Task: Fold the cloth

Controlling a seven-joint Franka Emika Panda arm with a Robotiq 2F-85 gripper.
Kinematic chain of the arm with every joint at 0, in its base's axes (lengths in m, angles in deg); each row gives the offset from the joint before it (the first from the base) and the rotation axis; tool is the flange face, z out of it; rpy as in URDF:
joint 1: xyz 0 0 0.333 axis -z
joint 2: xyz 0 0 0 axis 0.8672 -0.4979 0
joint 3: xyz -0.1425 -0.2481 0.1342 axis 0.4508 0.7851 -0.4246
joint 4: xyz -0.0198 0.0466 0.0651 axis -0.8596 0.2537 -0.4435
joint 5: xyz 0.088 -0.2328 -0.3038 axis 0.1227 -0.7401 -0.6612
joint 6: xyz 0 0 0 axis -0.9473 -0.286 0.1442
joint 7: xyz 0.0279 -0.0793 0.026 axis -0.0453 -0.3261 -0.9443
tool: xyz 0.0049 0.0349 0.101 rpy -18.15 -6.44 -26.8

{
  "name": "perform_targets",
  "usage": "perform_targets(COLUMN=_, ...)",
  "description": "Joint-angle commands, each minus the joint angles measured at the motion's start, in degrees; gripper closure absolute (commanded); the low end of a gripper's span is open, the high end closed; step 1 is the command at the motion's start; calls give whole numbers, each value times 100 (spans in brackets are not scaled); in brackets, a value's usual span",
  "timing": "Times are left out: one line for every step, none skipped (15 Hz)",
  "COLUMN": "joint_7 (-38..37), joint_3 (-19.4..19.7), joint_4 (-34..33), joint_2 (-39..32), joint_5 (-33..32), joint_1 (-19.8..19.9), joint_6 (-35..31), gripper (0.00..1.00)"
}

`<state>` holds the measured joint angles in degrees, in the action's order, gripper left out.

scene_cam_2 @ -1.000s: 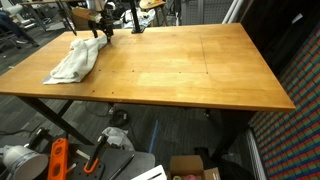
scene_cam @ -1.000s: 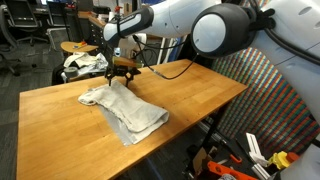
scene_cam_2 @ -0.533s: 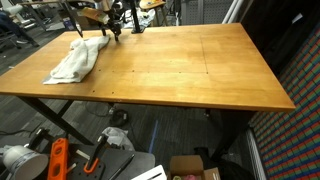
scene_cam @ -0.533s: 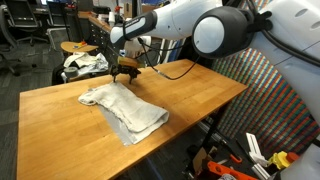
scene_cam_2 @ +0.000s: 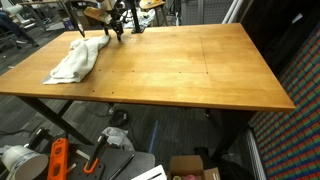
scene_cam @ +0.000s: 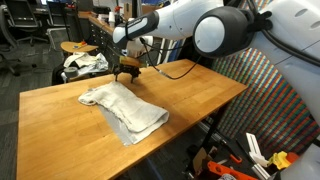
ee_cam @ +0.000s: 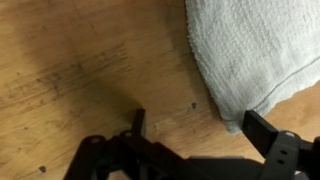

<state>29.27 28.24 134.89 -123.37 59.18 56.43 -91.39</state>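
The cloth (scene_cam: 124, 110) is a pale grey-white fabric lying rumpled and partly doubled over on the wooden table (scene_cam: 190, 95); in the exterior view from the other side it lies near the table's far left corner (scene_cam_2: 75, 60). My gripper (scene_cam: 126, 73) hovers just past the cloth's far end, open and empty, and shows above the cloth's top corner (scene_cam_2: 116, 33). In the wrist view the cloth's corner (ee_cam: 255, 50) fills the upper right, bare wood lies between my two dark fingers, and my gripper (ee_cam: 200, 128) holds nothing. One finger (ee_cam: 262, 130) stands next to the cloth's edge.
A smaller white fabric bundle with dark markings (scene_cam: 84, 62) sits on a chair beyond the table. Chairs and lab clutter stand behind (scene_cam_2: 20, 25). Orange tools and a box lie beside the table. A patterned panel (scene_cam: 262, 90) stands beside the table.
My gripper has shifted a little away from the cloth's end toward the table's far edge, still open. The cloth has not moved.
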Motion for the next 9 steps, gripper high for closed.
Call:
perform_targets(joint_7=-22, joint_3=-54, joint_4=256, joint_2=281, joint_5=-51, joint_1=6, joint_6=52, gripper=0)
perform_targets(joint_7=30, joint_3=-82, joint_4=319, joint_2=354, joint_5=-46, joint_1=20, joint_6=154, gripper=0)
perform_targets(joint_7=136, joint_3=-128, joint_4=435, joint_2=473, joint_5=-40, joint_1=42, joint_6=294, gripper=0)
perform_targets(joint_7=217, joint_3=-161, joint_4=526, joint_2=572, joint_5=-37, joint_1=55, joint_6=435, gripper=0)
perform_targets(joint_7=319, joint_3=-196, joint_4=695, joint_2=721, joint_5=-29, joint_1=62, joint_6=533, gripper=0)
perform_targets(joint_7=378, joint_3=-209, joint_4=813, joint_2=828, joint_5=-33, joint_1=56, joint_6=631, gripper=0)
perform_targets(joint_7=446, joint_3=-207, joint_4=995, joint_2=996, joint_5=-74, joint_1=34, joint_6=812, gripper=0)
perform_targets(joint_7=510, joint_3=-206, joint_4=1120, joint_2=1121, joint_5=-100, joint_1=22, joint_6=993, gripper=0)
perform_targets(joint_7=615, joint_3=-210, joint_4=1309, joint_2=1272, joint_5=-131, joint_1=19, joint_6=1196, gripper=0)
